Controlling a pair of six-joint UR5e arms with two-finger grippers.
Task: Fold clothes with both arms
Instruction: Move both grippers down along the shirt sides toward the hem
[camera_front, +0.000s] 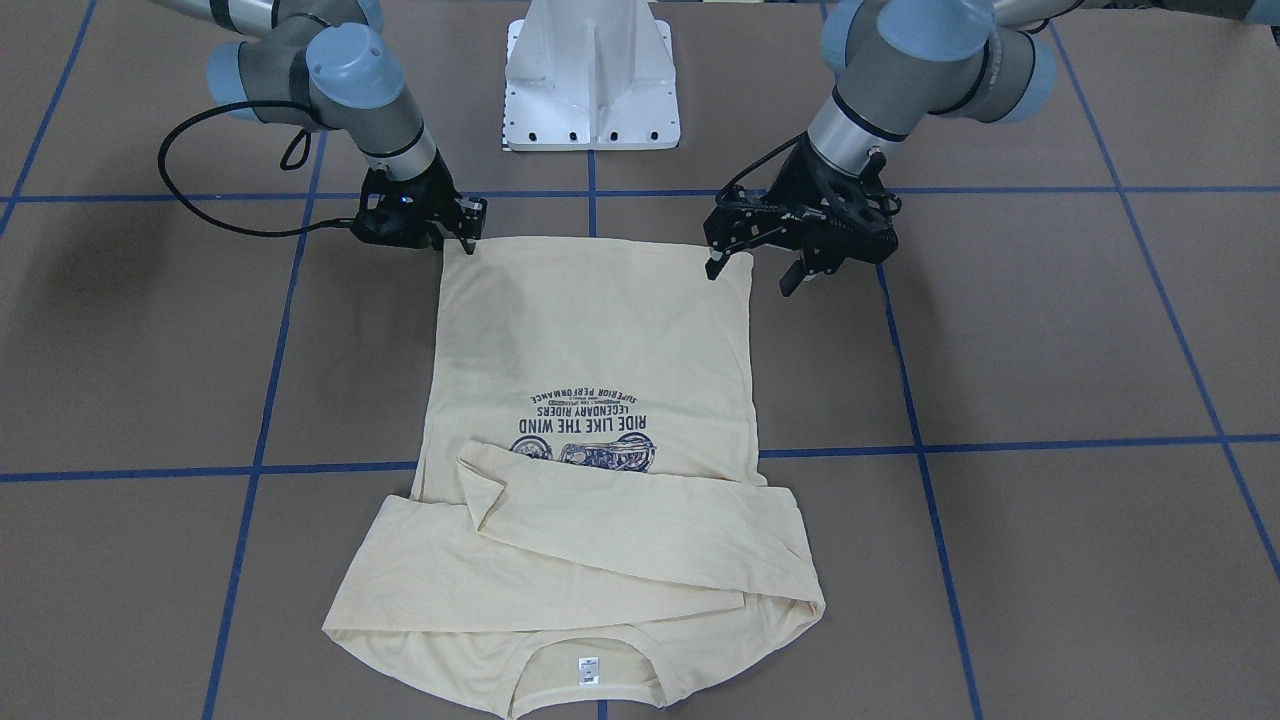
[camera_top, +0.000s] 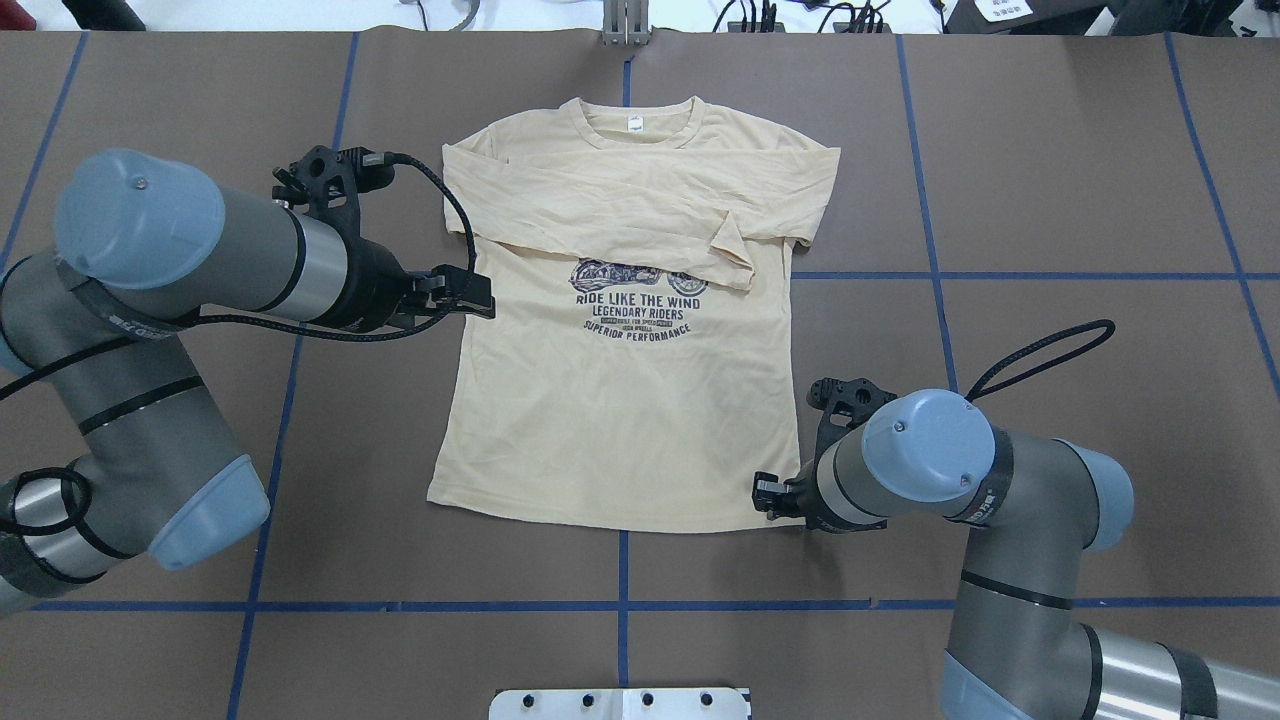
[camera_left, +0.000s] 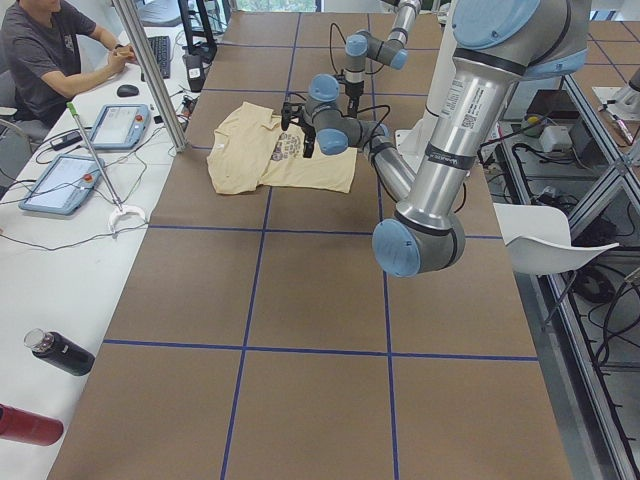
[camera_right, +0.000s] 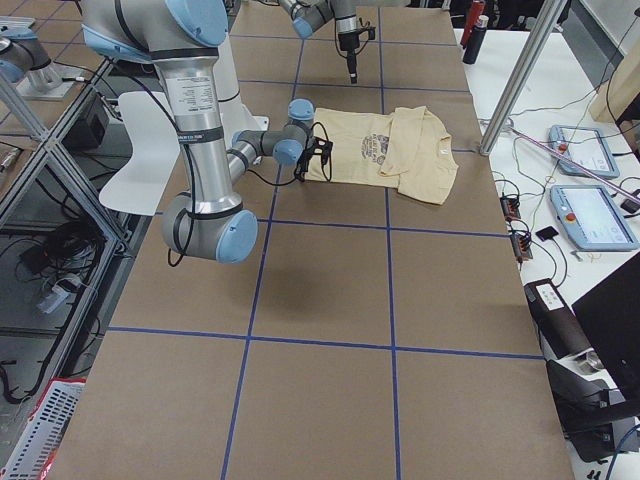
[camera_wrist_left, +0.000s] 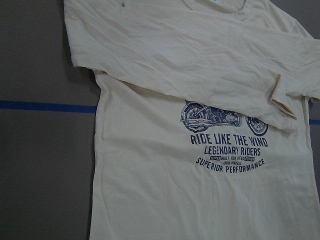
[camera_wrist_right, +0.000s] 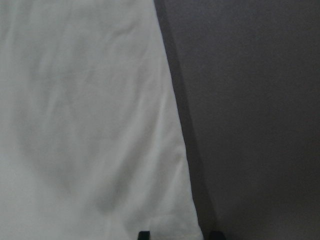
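Both jaw pairs apart, right gripper (camera_top: 763, 492) straddling the side edge of the T-shirt (camera_top: 610, 420) at its 5 o'clock hem corner, left gripper (camera_front: 752, 272) hovering above the 9 o'clock edge, shirt flat, print up, sleeves (camera_top: 640, 200) folded across at 12 o'clock, brown table (camera_top: 1050, 180) showing all round

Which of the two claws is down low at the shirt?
The right gripper, at the shirt's hem corner; the left gripper hangs much higher.
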